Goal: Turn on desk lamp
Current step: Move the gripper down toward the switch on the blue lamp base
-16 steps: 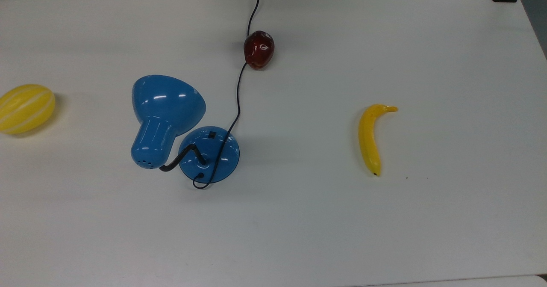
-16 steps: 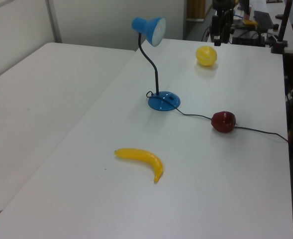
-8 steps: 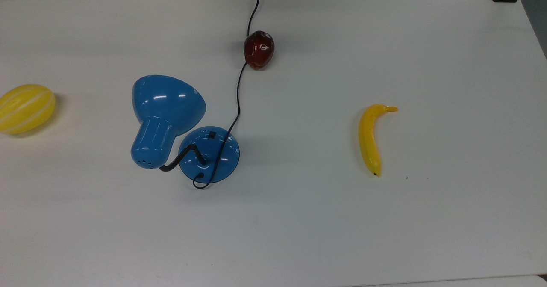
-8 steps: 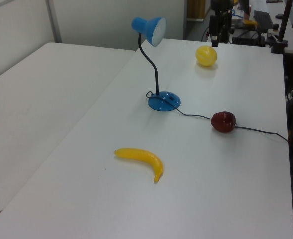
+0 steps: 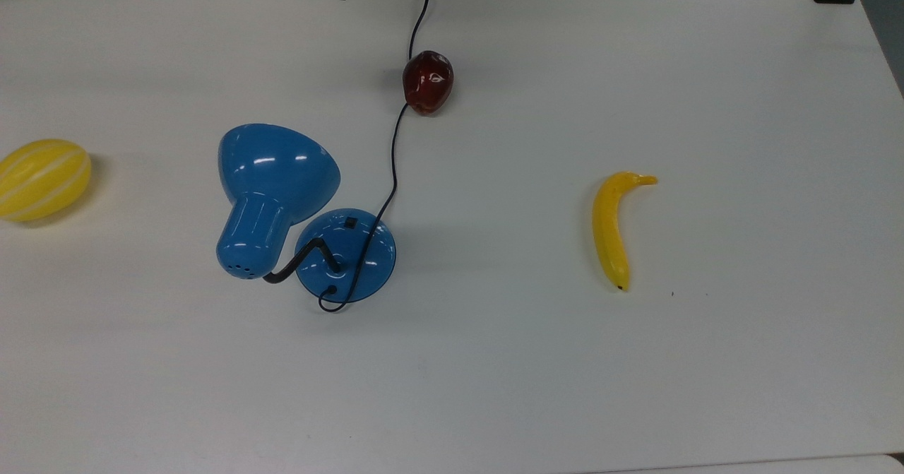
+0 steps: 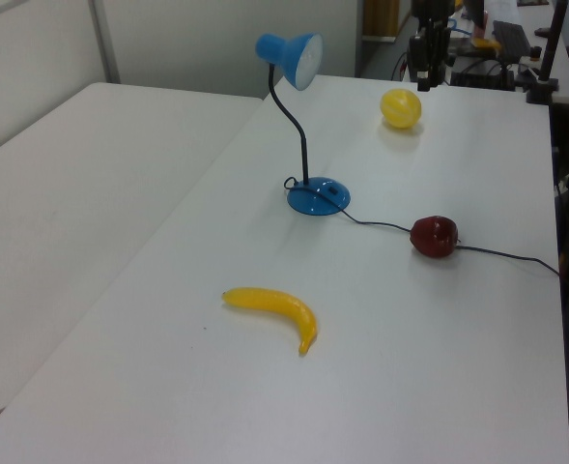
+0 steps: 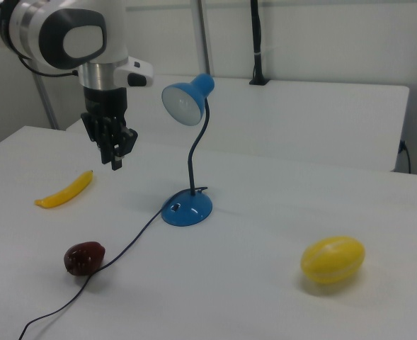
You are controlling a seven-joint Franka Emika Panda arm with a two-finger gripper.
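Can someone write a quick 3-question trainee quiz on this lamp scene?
1. True or false: the pincer is touching the desk lamp.
2. In the top view, the lamp's cord runs past which fruit? A) banana B) dark red fruit C) yellow melon
3. Fill in: the small black switch sits on the lamp's round blue ____.

Key
1. False; it hangs in the air to the right view's left of the lamp, apart from it.
2. B
3. base
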